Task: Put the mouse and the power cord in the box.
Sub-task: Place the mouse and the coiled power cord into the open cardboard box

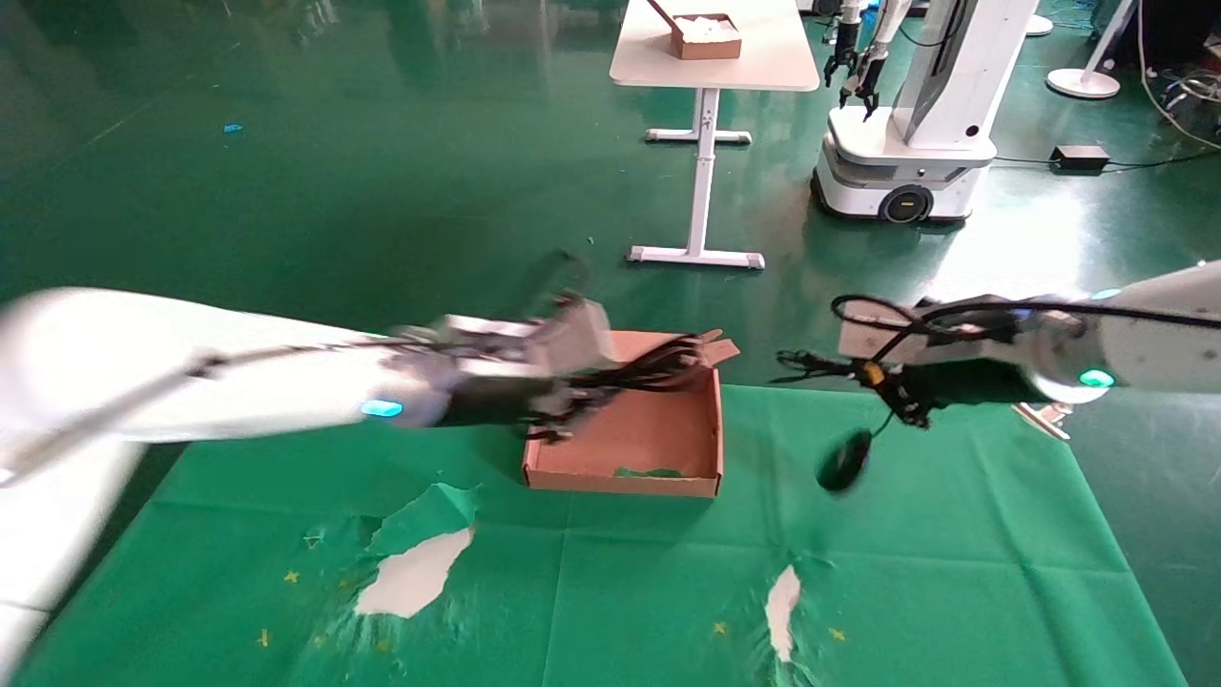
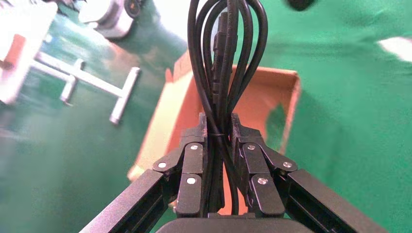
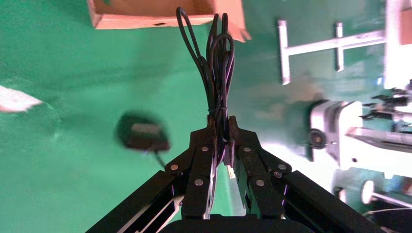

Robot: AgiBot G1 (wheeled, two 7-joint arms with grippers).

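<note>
The box [image 1: 625,434] lies open on the green cloth, its floor bare. My left gripper [image 1: 572,389] hovers over the box's left wall, shut on the power cord [image 1: 658,367]. The cord's thick black loops reach across above the box. In the left wrist view the power cord [image 2: 226,48] is pinched in my left gripper [image 2: 219,121], with the box [image 2: 170,116] below. To the right of the box, my right gripper [image 1: 858,370] is shut on the mouse's bundled thin wire [image 3: 216,63]. The mouse [image 1: 844,461] dangles from it just above the cloth. My right gripper [image 3: 219,121] sees the mouse [image 3: 142,137] and the box [image 3: 145,19].
The green cloth is torn, baring white table at the front left [image 1: 420,572] and front middle [image 1: 782,596]. Beyond the table's far edge stand a white table [image 1: 715,67] carrying a brown box with white filling [image 1: 706,36], and another white robot [image 1: 906,143].
</note>
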